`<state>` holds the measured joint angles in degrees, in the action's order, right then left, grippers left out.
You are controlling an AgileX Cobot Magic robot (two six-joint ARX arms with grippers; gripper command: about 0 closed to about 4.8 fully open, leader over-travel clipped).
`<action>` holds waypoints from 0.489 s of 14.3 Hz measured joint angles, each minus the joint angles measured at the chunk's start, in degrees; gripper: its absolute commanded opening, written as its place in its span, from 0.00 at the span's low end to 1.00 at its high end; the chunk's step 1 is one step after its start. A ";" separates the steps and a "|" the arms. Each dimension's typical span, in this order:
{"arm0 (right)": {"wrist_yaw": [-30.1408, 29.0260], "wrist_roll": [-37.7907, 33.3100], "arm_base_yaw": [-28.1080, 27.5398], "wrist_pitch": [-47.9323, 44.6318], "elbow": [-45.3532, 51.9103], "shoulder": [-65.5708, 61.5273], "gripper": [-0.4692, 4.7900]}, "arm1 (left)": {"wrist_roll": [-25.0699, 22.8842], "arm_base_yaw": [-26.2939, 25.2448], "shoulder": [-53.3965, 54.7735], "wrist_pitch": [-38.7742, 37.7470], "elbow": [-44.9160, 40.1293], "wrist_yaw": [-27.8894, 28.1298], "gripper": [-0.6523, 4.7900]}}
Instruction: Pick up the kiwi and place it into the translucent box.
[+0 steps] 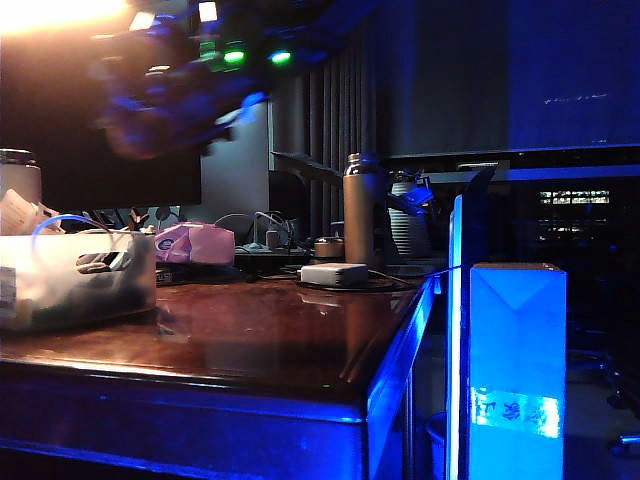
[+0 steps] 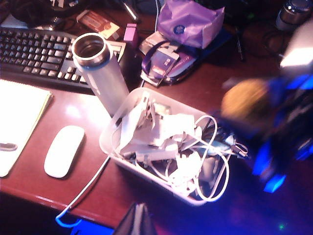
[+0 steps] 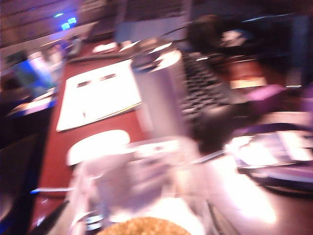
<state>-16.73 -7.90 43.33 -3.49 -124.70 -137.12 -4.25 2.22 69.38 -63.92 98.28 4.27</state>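
The right gripper (image 2: 254, 115) is opening around the kiwi (image 2: 243, 100) beside the translucent box (image 2: 115, 128), at its 3 o'clock. Released here it would, in my judgement, miss the cable-crammed box (or bounce off). Left gripper: out of view, shut on nothing.

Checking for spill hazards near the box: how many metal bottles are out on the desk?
2: an open-topped bottle beside the translucent box, and a capped bottle farther back. Others may be hidden.

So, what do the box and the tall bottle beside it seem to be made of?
The box looks like frosted whitish plastic: the cables inside show dimly through its wall. The bottle is probably brushed metal, with a dull grey body and a shiny rim.
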 measured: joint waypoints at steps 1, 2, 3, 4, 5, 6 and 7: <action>-0.02 0.24 0.83 -0.35 0.02 -0.72 0.75 | 0.00 0.00 0.02 -0.31 0.00 -0.09 0.11; -0.02 0.61 1.55 -1.77 0.02 -1.70 0.75 | 0.00 0.00 0.02 -0.42 0.00 -0.20 0.11; 0.00 0.90 2.10 -2.80 0.02 -2.54 0.75 | 0.00 0.00 0.02 -0.55 0.00 -0.22 0.11; 0.02 0.92 2.51 -4.09 0.02 -3.56 0.75 | 0.00 0.00 0.02 -0.68 0.00 -0.22 0.11; 0.00 0.94 2.93 -5.42 0.02 -4.70 0.75 | 0.00 0.00 0.02 -0.79 0.00 -0.24 0.11; 0.02 0.94 3.10 -5.68 0.02 -5.79 0.75 | 0.00 0.00 0.02 -0.92 0.00 -0.28 0.11; -0.04 0.94 3.15 -5.70 0.07 -6.67 0.75 | 0.00 0.00 0.02 -1.11 0.00 -0.31 0.11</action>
<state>-16.78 -6.96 46.48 -9.19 -124.64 -143.79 -4.25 2.22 69.41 -65.04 98.28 3.97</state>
